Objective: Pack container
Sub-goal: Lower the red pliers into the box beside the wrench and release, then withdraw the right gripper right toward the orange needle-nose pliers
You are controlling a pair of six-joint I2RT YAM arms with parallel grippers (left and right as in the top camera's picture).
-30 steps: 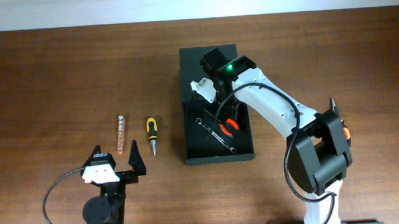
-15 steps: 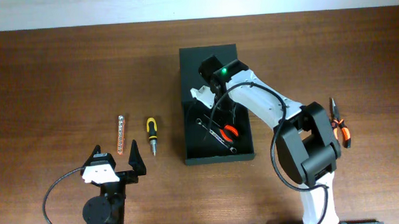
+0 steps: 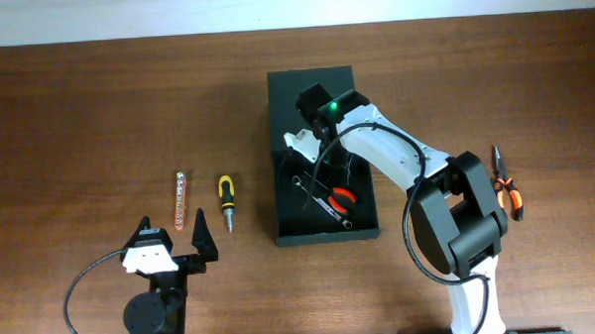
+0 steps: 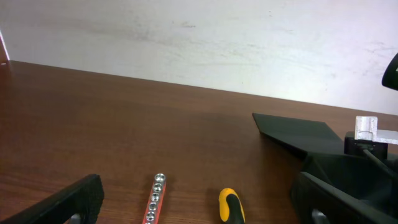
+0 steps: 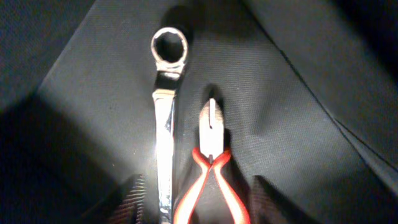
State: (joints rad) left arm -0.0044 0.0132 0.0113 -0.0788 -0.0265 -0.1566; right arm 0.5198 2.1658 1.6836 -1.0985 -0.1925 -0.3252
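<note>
The container (image 3: 297, 215) is a black box standing open, with its flat lid (image 3: 309, 82) laid back behind it. On its floor lie a silver wrench (image 5: 165, 124) and red-handled pliers (image 5: 211, 168), also seen from overhead as the pliers (image 3: 342, 197). My right gripper (image 5: 198, 190) hangs open inside the box. Its fingers (image 5: 134, 199) straddle the pliers' handles with a gap on each side. Near the table's front edge, my left gripper (image 3: 171, 247) stands wide open and holds nothing.
A socket rail (image 3: 180, 201) and a yellow-and-black screwdriver (image 3: 225, 201) lie on the table just ahead of the left gripper. Orange-handled pliers (image 3: 507, 187) lie to the right of the right arm's base.
The right arm lowered into the container, then its jaws opened and let go of the red pliers, which now lie beside the wrench. The left arm has not moved.
</note>
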